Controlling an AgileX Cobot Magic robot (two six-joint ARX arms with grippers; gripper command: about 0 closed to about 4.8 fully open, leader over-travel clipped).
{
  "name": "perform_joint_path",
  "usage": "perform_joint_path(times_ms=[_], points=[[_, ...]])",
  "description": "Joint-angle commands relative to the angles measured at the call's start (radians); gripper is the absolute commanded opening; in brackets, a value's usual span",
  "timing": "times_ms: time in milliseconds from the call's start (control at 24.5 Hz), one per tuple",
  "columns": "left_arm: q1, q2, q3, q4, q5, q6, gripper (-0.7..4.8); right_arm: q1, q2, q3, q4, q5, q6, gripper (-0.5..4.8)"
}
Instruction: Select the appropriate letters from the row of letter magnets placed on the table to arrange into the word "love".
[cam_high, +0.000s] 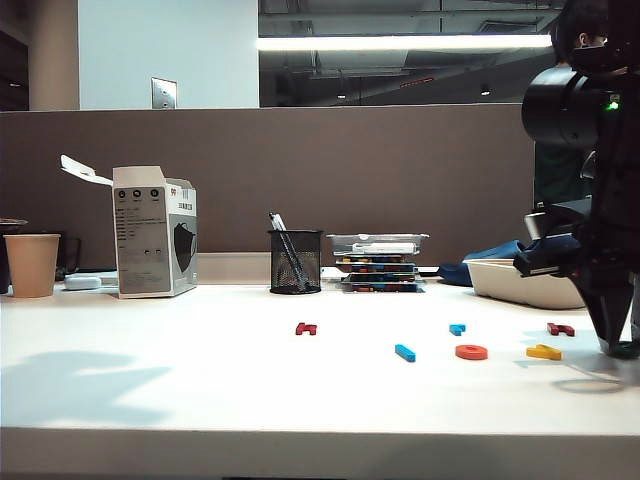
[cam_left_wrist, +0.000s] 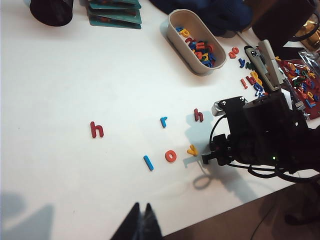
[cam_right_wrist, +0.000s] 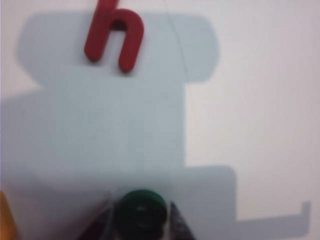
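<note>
A row lies on the white table (cam_high: 200, 380): light blue bar (cam_high: 405, 352), orange ring (cam_high: 471, 352), yellow angular letter (cam_high: 544, 352). The left wrist view shows the same bar (cam_left_wrist: 148, 162), ring (cam_left_wrist: 171, 156) and yellow letter (cam_left_wrist: 192, 149). Down at the table just right of the yellow letter, my right gripper (cam_high: 620, 345) (cam_right_wrist: 140, 212) is shut on the dark green rounded letter (cam_right_wrist: 141, 212). My left gripper (cam_left_wrist: 141, 210) is shut and empty, above the table's near edge, out of the exterior view.
Two dark red letters (cam_high: 306, 328) (cam_high: 561, 329) and a short blue letter (cam_high: 457, 328) lie behind the row. A white tray (cam_left_wrist: 172, 22) of loose letters, stacked boards (cam_high: 378, 265), a mesh pen cup (cam_high: 296, 260), a box (cam_high: 155, 232) and a paper cup (cam_high: 32, 264) stand at the back.
</note>
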Motion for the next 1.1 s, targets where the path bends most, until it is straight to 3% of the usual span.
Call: perform_joint_path(times_ms=[41,937,1100], points=[[-0.001,-0.003,0.003,0.009,-0.003,0.004,-0.05,0.002,0.003,-0.004,-0.027,-0.014,-0.002,1.82],[-0.001,-0.003,0.003,0.009,-0.003,0.004,-0.05,0.002,-0.128,-0.001,-0.003,-0.006,-0.033,1.81],[-0.001,-0.003,0.003,0.009,-0.003,0.004,-0.05,0.001,-0.206,-0.001,-0.005,0.07,-0.075,1.81]])
